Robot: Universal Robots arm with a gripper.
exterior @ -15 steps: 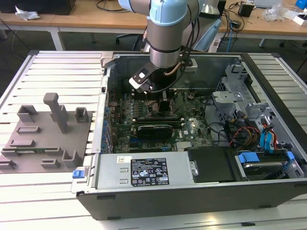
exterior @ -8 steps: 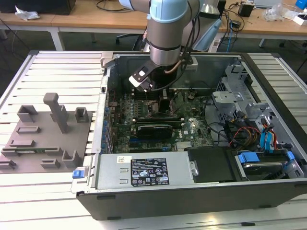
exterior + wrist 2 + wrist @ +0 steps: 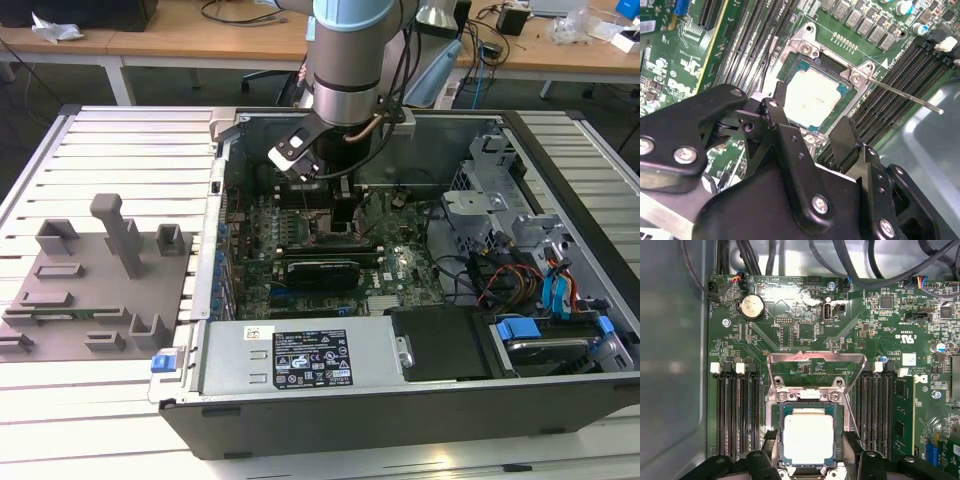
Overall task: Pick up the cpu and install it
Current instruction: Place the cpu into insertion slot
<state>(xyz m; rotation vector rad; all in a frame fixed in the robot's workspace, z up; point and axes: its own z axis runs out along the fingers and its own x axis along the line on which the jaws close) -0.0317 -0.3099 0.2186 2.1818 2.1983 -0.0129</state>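
Silver-topped cpu (image 3: 807, 434) lies in its socket (image 3: 776, 415), end effector (image 3: 807, 445) spread open, just clear of both edges.

A computer case (image 3: 400, 420) is laid open on the table (image 3: 130, 150). A grey fixture (image 3: 80, 290) is set beside it, on the exterior view's left.

cpu (image 3: 807, 436) – small flat square chip, pale silver-white metal top plate, green border showing round it. Lies flat, plate up, seated in socket (image 3: 774, 416) on green motherboard (image 3: 805, 335), edges squared with frame; hinged load plate (image 3: 815, 359) stands raised, clear of it. In second wrist view, cpu (image 3: 812, 97) sits between memory slots (image 3: 900, 75)
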